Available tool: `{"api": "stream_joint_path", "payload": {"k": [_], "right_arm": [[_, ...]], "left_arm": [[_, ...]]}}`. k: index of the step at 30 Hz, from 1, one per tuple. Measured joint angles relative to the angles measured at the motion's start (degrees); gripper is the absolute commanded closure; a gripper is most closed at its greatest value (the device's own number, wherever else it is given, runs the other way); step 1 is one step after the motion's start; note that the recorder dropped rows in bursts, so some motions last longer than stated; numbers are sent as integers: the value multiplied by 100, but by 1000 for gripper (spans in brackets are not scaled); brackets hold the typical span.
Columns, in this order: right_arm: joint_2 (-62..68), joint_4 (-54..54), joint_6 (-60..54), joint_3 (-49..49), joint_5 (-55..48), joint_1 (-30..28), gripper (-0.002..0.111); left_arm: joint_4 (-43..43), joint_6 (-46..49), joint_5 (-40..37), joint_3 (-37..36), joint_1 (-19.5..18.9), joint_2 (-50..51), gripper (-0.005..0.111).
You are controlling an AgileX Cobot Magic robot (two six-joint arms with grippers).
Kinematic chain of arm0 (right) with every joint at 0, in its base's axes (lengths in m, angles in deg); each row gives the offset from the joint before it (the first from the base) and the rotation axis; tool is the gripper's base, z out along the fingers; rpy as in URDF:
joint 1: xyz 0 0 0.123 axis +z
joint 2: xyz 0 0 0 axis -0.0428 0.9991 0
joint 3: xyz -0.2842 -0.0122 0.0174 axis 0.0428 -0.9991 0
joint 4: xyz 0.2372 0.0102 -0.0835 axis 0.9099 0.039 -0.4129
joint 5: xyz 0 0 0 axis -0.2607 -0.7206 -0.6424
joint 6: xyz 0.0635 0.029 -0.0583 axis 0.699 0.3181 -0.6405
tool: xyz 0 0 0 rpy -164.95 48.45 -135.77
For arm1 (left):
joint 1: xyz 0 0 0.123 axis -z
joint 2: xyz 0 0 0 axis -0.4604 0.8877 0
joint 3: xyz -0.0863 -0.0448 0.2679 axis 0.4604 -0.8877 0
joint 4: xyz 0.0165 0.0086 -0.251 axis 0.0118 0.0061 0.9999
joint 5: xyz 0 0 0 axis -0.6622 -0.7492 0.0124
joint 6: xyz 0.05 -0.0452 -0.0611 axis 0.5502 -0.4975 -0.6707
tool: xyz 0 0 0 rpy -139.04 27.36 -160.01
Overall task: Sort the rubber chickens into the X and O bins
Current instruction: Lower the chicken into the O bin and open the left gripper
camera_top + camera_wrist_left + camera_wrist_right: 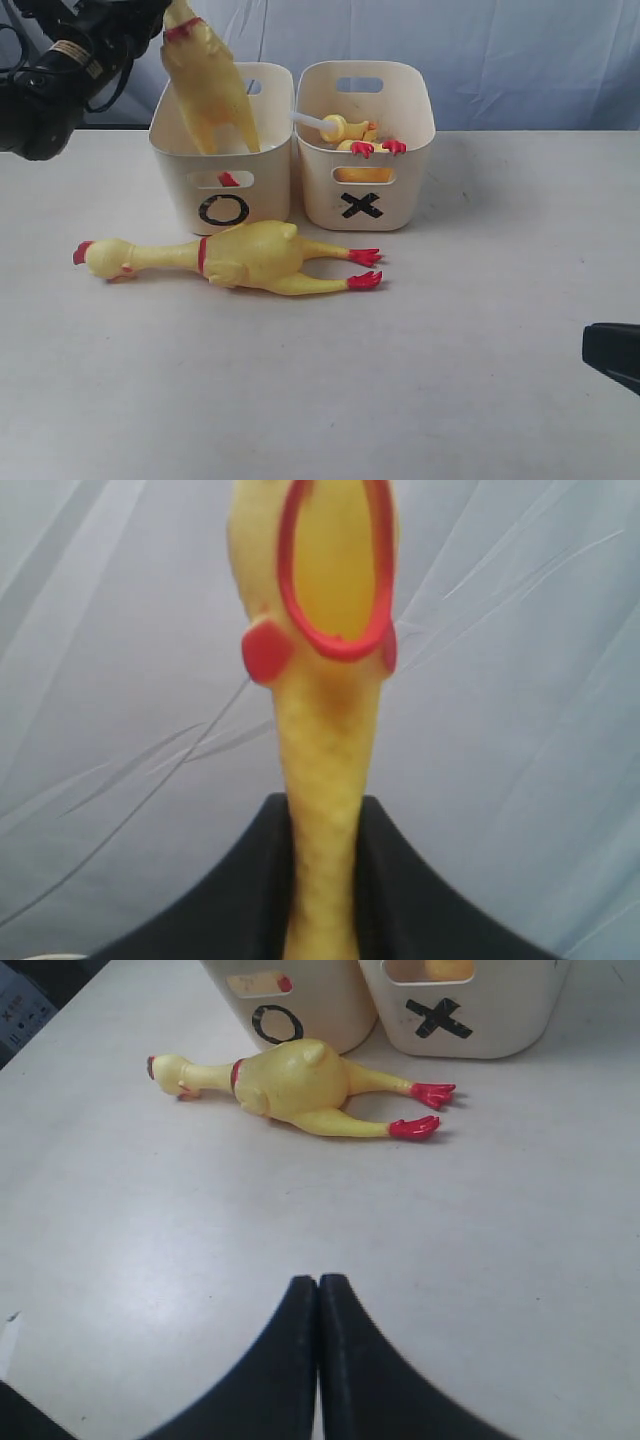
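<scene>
My left gripper (325, 815) is shut on the neck of a long yellow rubber chicken (207, 85), at the top left of the exterior view. That chicken hangs tilted, its legs down inside the cream O bin (180, 195). Its head and red open beak (335, 570) stick out past the jaws. A second long chicken (240, 257) lies on its side on the table in front of both bins, head to the left and red feet to the right. The X bin (412, 190) holds shorter chickens (360, 135). My right gripper (318, 1282) is shut and empty above bare table.
The two bins stand side by side at the back of the white table (450, 380), in front of a pale blue cloth backdrop (520, 50). The tip of my right arm (612, 355) shows at the right edge.
</scene>
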Motion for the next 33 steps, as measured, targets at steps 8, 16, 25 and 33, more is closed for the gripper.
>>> {"api": "stream_joint_path", "payload": {"k": [8,16,25,33], "right_arm": [[0,0,0,0,0,0,109],[0,0,0,0,0,0,109],[0,0,0,0,0,0,109],[0,0,0,0,0,0,109]], "left_arm": [[68,-2,-38,0,0,198,86],[68,-125,-60,0,0,323,51],[68,-125,-413,0,0,323,43],[11,-266,-389,0,0,323,43]]}}
